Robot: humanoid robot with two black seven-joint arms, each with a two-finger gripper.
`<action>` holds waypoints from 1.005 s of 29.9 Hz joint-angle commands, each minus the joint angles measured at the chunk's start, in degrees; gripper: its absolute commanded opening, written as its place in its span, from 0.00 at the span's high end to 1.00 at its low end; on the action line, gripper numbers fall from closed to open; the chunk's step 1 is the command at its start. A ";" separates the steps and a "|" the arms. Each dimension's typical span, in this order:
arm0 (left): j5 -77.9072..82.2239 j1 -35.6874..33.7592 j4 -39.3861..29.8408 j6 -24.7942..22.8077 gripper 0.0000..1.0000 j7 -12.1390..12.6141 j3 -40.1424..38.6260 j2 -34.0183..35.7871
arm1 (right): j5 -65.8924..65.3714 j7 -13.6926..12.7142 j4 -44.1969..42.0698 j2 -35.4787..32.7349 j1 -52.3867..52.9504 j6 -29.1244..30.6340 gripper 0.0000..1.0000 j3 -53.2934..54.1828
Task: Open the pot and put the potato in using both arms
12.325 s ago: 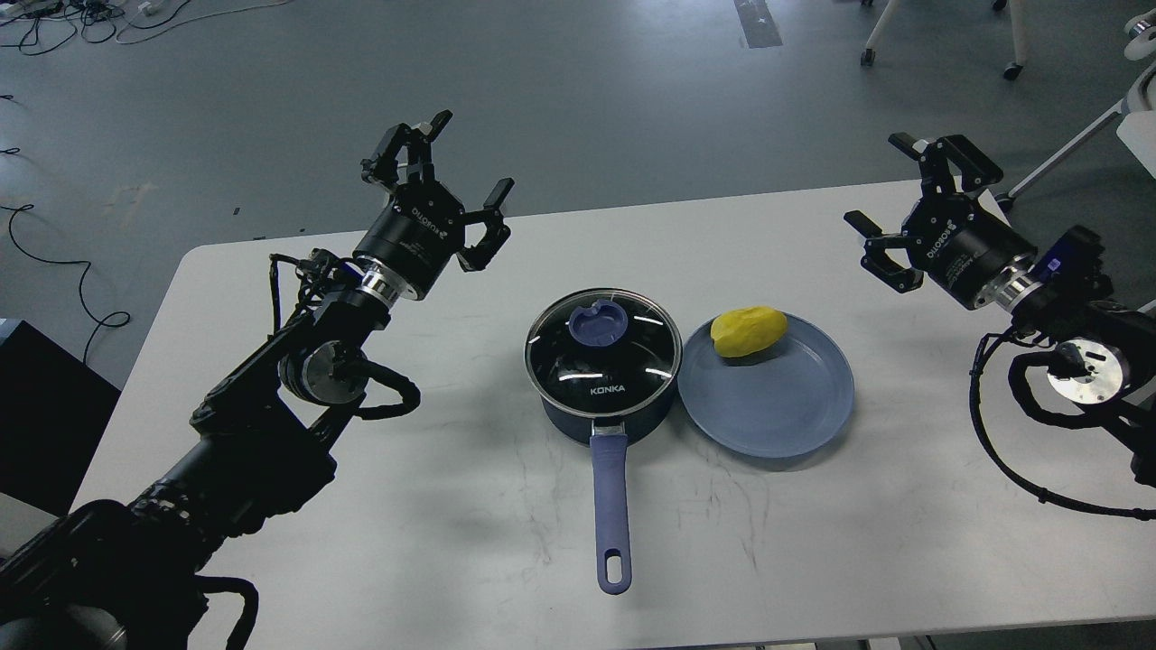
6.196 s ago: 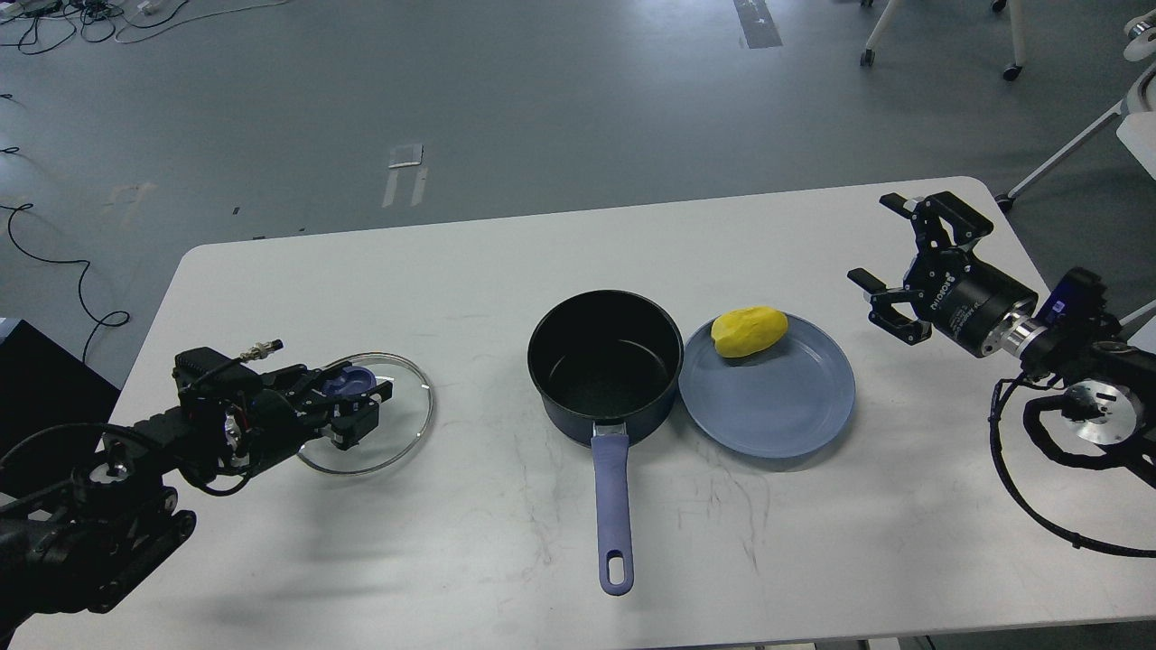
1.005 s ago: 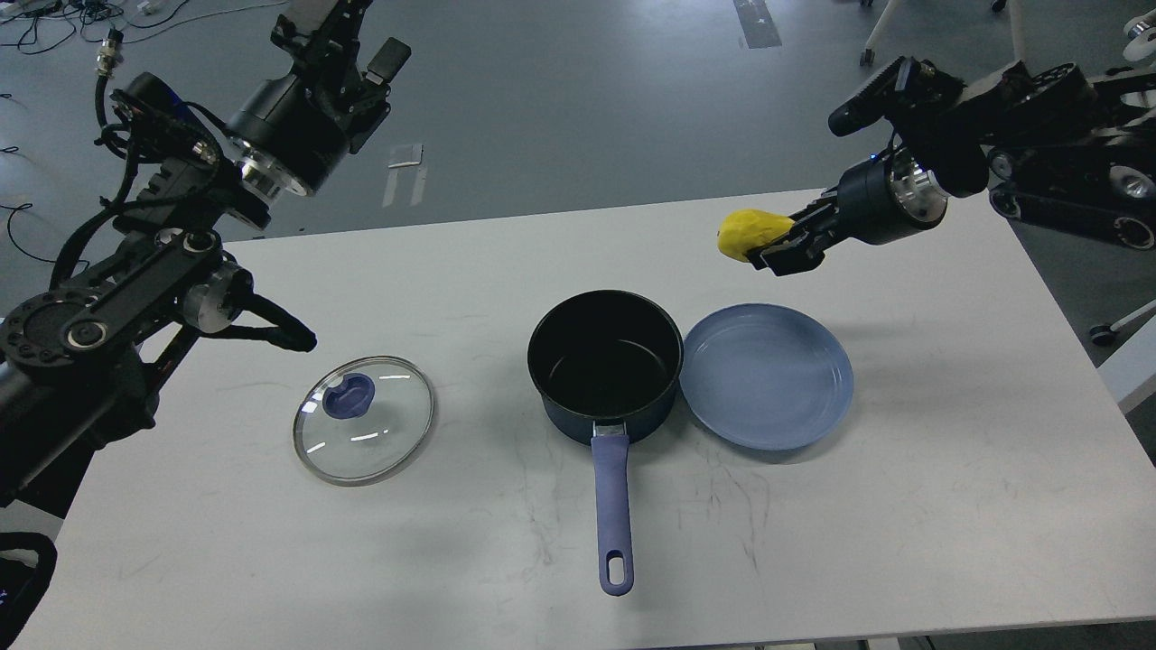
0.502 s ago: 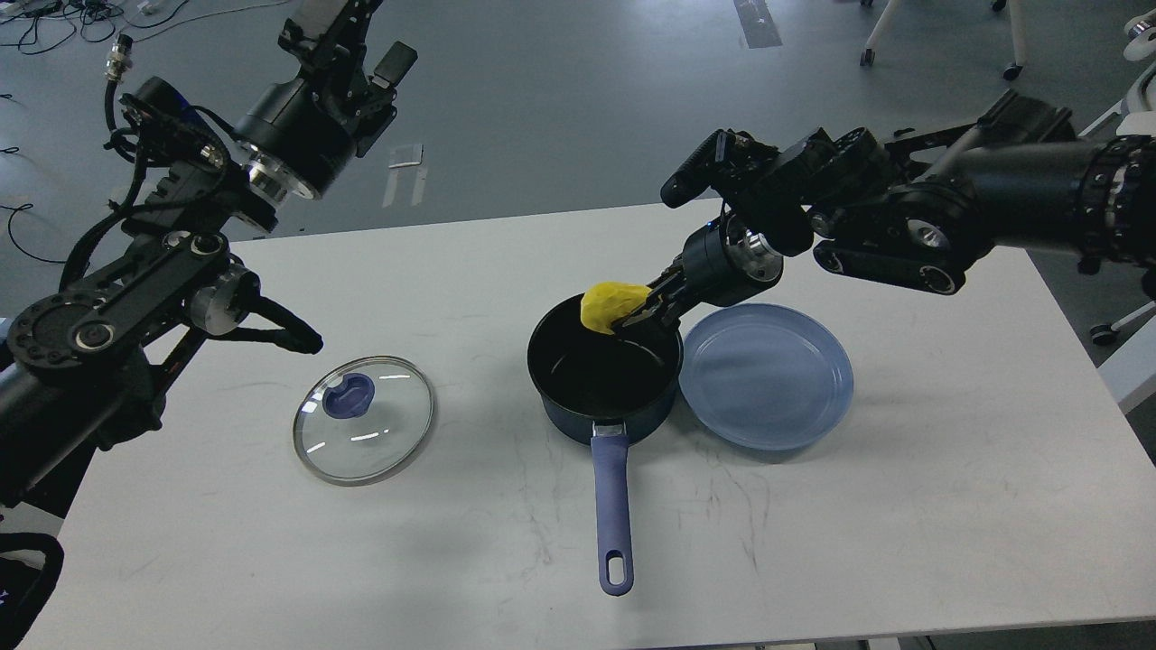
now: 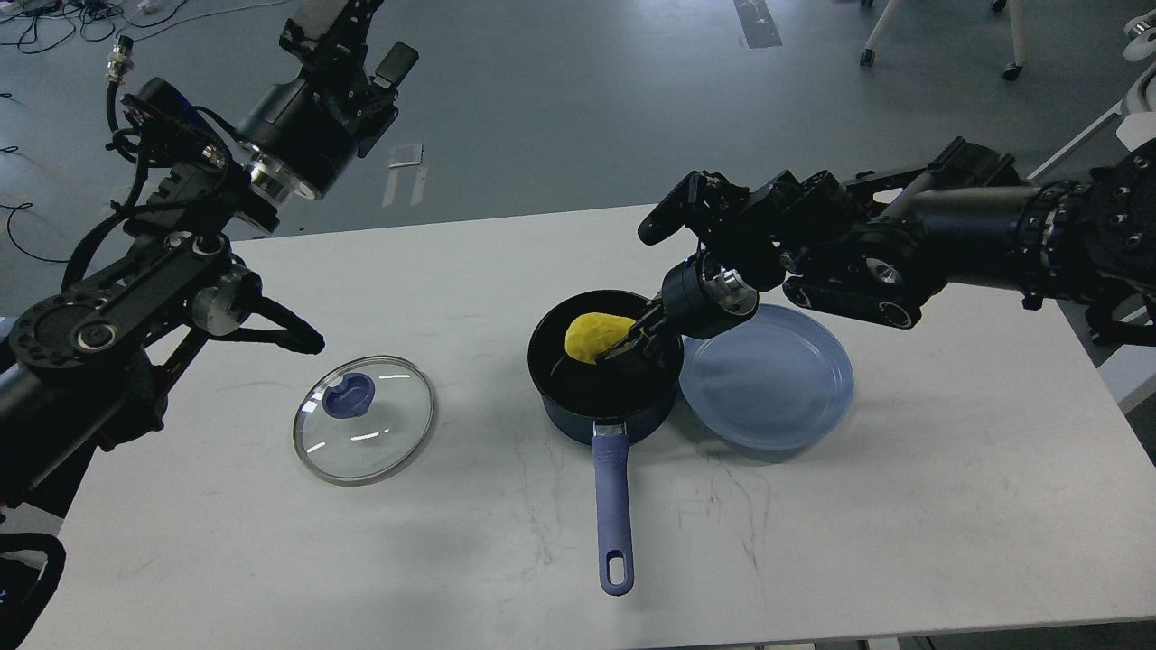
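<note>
The dark blue pot (image 5: 578,411) with a long blue handle (image 5: 612,506) stands open at the table's middle. My right gripper (image 5: 625,341) reaches in from the right and is shut on the yellow potato (image 5: 591,336), holding it inside the pot's mouth, just below the rim. The glass lid (image 5: 363,419) with its blue knob lies flat on the table to the pot's left. My left gripper (image 5: 348,23) is raised high at the upper left, far from the pot; its fingertips run off the top edge, so its state is unclear.
An empty blue plate (image 5: 777,388) sits right of the pot, touching it. The white table (image 5: 813,542) ends close behind the pot and near the frame's bottom. Cables lie on the grey floor at the far left.
</note>
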 commanded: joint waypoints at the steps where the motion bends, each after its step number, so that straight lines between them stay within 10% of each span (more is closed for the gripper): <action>1: 0.00 0.09 0.00 0.00 0.02 0.00 0.00 -0.08 | 0.01 0.00 -0.05 0.17 -0.63 -0.08 0.19 0.09; 14: 0.00 0.09 0.00 0.00 0.02 0.00 0.00 0.01 | 0.89 0.00 -0.57 -3.16 0.68 -0.17 0.07 1.41; 30: -3.77 4.04 0.17 1.40 0.02 0.00 -3.77 -2.45 | 29.26 0.00 0.39 -23.65 -11.43 -0.78 0.04 31.63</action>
